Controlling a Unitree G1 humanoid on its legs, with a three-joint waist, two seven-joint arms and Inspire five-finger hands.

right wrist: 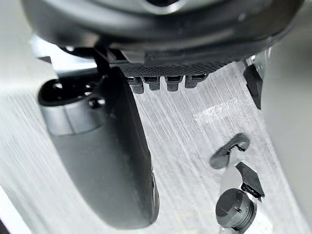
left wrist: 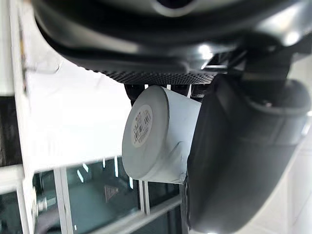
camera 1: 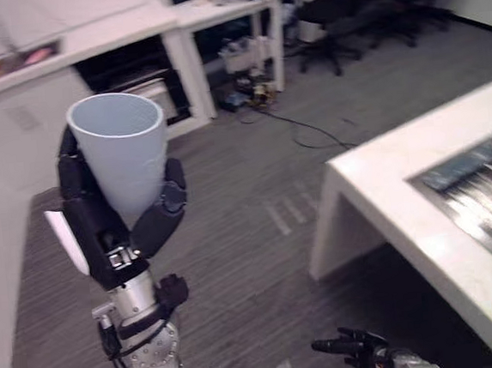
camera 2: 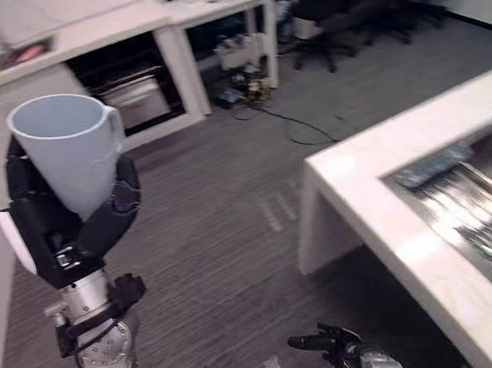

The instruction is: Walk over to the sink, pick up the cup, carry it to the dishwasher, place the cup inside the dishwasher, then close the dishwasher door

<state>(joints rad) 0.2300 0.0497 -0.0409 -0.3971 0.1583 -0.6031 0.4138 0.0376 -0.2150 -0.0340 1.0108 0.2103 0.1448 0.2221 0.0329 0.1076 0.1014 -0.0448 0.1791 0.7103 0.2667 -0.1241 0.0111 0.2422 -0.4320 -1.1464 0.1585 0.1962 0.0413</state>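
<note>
One step looks done: the pale blue tapered plastic cup (camera 1: 122, 152) sits clasped in the left hand (camera 1: 103, 227) at nine o'clock; carrying, loading and door-closing remain. Whether the right hand (camera 1: 359, 346) is clenched, I cannot tell.

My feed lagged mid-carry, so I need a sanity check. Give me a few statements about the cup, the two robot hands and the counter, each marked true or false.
1. The left robot hand has its fingers curled round the cup. True.
2. The cup is held upside down. False: its open mouth faces up.
3. The right robot hand carries a second cup. False: it holds nothing and hangs low near the white counter.
4. The white counter lies on the robot's right side. True.
5. The cup stands on the counter. False: it is held in the air above the grey floor, well left of the counter.
</note>
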